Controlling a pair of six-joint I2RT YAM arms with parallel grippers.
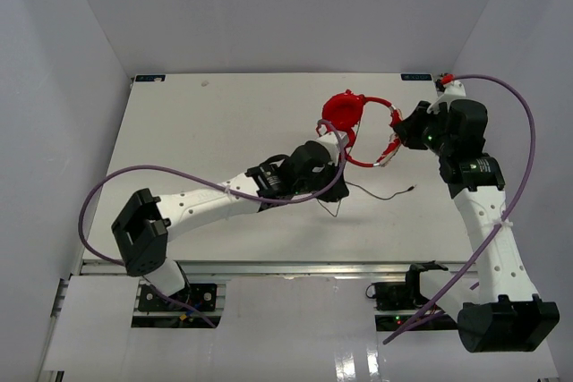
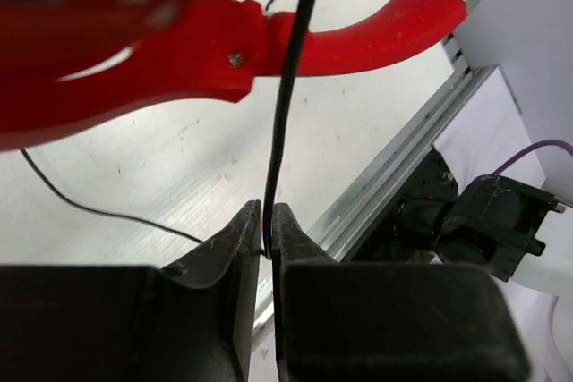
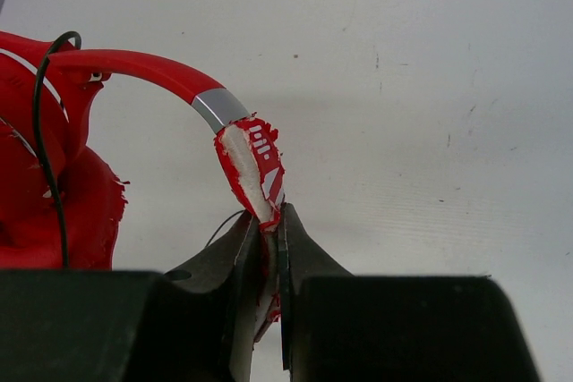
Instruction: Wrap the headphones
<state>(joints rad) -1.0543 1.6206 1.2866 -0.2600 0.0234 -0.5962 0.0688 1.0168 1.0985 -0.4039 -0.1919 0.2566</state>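
The left tool [image 2: 267,224] nips the cord [image 2: 288,78], with the bench [image 2: 134,163] edge rail [image 2: 394,176] just beside it. The right tool [image 3: 269,221] clamps the headband [image 3: 143,64], open bench beyond.

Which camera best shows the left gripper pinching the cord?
Left wrist: the cord runs into the shut left gripper. Top external shows the cord hanging from that gripper to the table; right wrist, a loop by the cup.

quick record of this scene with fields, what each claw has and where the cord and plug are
headphones: red, held up over the table, right of the middle
left claw: shut on cord
right claw: shut on headband, at its torn padded part
cord path: rises from left claw, crosses in front of headband
plug: loose on table, between the arms
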